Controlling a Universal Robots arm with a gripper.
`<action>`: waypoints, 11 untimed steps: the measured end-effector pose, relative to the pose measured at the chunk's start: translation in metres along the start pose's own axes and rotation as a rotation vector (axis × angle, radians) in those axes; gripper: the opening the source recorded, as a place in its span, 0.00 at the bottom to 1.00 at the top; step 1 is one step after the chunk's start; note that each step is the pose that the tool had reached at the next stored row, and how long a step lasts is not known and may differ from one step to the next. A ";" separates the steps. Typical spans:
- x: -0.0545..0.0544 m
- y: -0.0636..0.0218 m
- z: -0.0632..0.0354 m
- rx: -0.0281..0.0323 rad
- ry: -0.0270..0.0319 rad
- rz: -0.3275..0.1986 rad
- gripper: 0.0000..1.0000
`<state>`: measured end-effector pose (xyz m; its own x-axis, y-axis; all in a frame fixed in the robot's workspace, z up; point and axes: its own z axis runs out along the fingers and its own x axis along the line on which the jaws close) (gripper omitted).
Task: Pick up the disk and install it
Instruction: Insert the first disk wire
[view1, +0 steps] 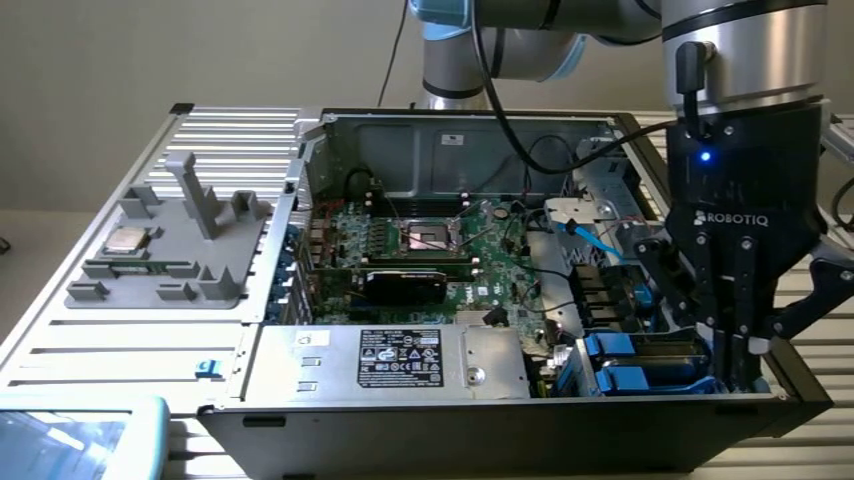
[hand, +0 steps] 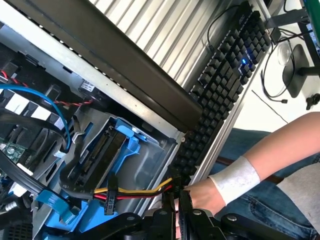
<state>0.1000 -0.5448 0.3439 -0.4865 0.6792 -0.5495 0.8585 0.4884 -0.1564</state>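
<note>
Yellow-red cables (hand: 137, 190) just beside disk (hand: 100, 152)

My arm (view1: 741, 50) is brushed silver-grey tubing with pale blue joint caps (view1: 447, 12) at twelve to one o'clock of the exterior view. A thin black cable (view1: 489, 80) trails down from it, and a black plug (view1: 691, 65) sits against the wrist sleeve. Below that I see the gripper (view1: 741, 370), a matte black housing with white ROBOTIQ lettering (view1: 734, 217) across its face and a small blue light (view1: 705, 156) glowing at twelve o'clock above that lettering. Its fingers (view1: 727, 290) are black jointed links with round pivot pins and a pale pad near the tip.
</note>
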 end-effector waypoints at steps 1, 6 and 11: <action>0.001 0.0002 -0.0006 0.0008 0.0001 0.001 0.16; 0.007 0.0033 -0.0045 0.0019 0.0004 0.003 0.16; 0.013 0.0068 -0.0085 0.0026 0.0007 0.004 0.18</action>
<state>0.0981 -0.5279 0.3427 -0.4834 0.6814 -0.5496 0.8607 0.4844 -0.1564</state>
